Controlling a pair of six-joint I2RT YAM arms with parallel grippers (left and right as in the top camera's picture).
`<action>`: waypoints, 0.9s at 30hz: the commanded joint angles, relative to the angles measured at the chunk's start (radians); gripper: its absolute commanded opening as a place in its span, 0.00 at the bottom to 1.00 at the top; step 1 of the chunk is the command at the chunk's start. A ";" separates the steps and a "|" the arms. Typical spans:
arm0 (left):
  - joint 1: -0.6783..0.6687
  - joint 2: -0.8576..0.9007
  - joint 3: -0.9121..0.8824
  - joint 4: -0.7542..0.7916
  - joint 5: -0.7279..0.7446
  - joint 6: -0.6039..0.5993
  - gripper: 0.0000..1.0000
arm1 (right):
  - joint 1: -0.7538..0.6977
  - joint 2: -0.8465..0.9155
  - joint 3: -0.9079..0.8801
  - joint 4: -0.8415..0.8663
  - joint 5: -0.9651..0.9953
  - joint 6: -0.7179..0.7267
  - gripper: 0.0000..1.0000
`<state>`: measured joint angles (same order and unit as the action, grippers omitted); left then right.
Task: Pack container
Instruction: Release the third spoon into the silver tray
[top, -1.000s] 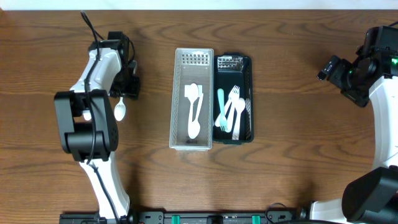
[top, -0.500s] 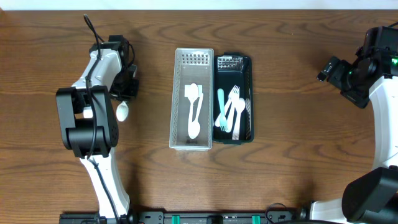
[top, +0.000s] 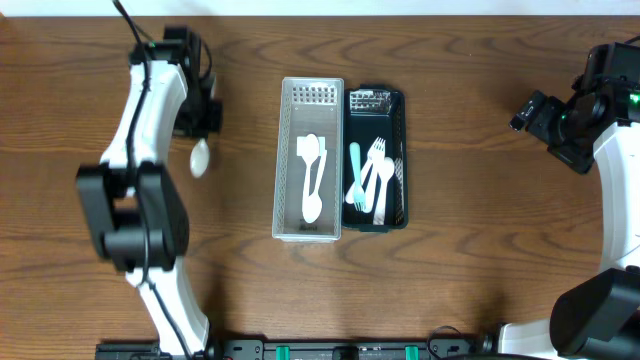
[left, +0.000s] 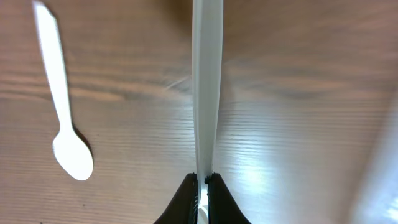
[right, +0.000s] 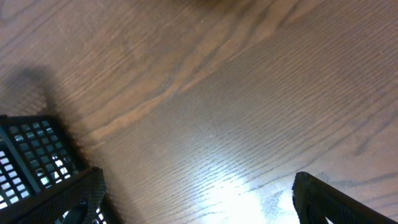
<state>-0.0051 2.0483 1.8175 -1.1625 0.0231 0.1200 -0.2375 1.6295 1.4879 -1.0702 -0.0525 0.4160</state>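
Left wrist view: the left gripper is clamped on a white utensil handle, lifted off the table for carrying toward the white container, while one white spoon lies loose to the left of it. Overhead, that container holds two white utensils; the dark tray touching its right side holds about four, one teal. Away to the right of the container, the right gripper stands open and empty.

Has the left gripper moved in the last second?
Yes. The left gripper has shifted up the overhead view, toward the table's far edge, judged against the stationary white basket.
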 joint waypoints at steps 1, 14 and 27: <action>-0.090 -0.164 0.046 -0.011 0.122 -0.083 0.06 | -0.004 0.005 -0.005 0.000 0.003 -0.006 0.99; -0.460 -0.123 -0.035 0.047 0.096 -0.330 0.06 | -0.004 0.005 -0.005 -0.005 0.003 -0.006 0.99; -0.408 -0.124 0.014 0.025 0.011 -0.238 0.46 | -0.004 0.005 -0.005 -0.012 0.003 -0.006 0.99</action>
<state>-0.4690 2.0140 1.7653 -1.1263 0.0914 -0.1764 -0.2375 1.6295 1.4872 -1.0805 -0.0521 0.4160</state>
